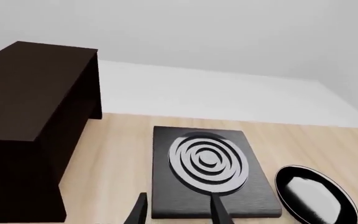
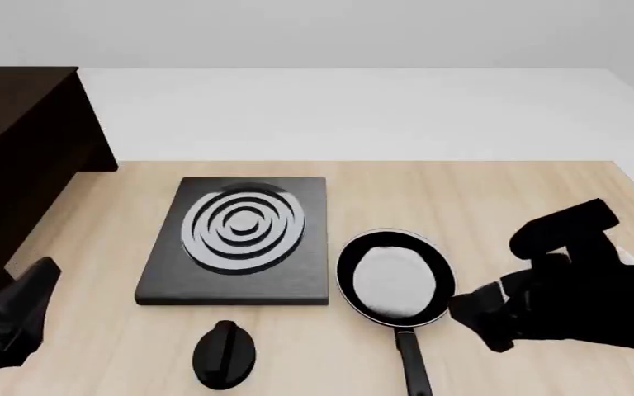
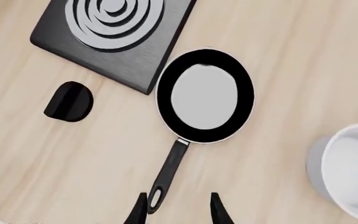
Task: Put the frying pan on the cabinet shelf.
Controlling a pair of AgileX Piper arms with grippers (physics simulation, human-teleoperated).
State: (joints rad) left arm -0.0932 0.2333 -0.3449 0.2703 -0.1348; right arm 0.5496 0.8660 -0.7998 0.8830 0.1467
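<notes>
The right gripper [image 3: 174, 210] stands with its two fingers apart and the end of the frying pan's handle between them, just beside one fingertip, and whether it touches cannot be told. In the front view the right arm is a dark bulk at the right edge, its gripper [image 2: 482, 318] close to the pan's right side. The left gripper [image 1: 177, 212] also shows its fingers spread and holds nothing; the finger tips point toward the near edge of the black square plate [image 2: 240, 243]. In the front view the left gripper [image 2: 14, 309] sits low at the left edge, well apart from the pan.

The bench [image 2: 494, 206] is pale wood with a light grain. Behind it lies a white floor and a plain pale wall.

The frying pan [image 2: 395, 276] lies flat on the bench just right of the black plate with silver rings, its long handle pointing toward the arms' side. A small black knob-like piece [image 2: 225, 355] lies in front of the plate. A white bowl [image 3: 350, 170] stands on the bench to the right of the pan in the right wrist view. The cabinet [image 2: 20, 157], dark brown and boxy, stands at the far left of the bench, its flat top [image 1: 26, 88] bare, well apart from the pan.
</notes>
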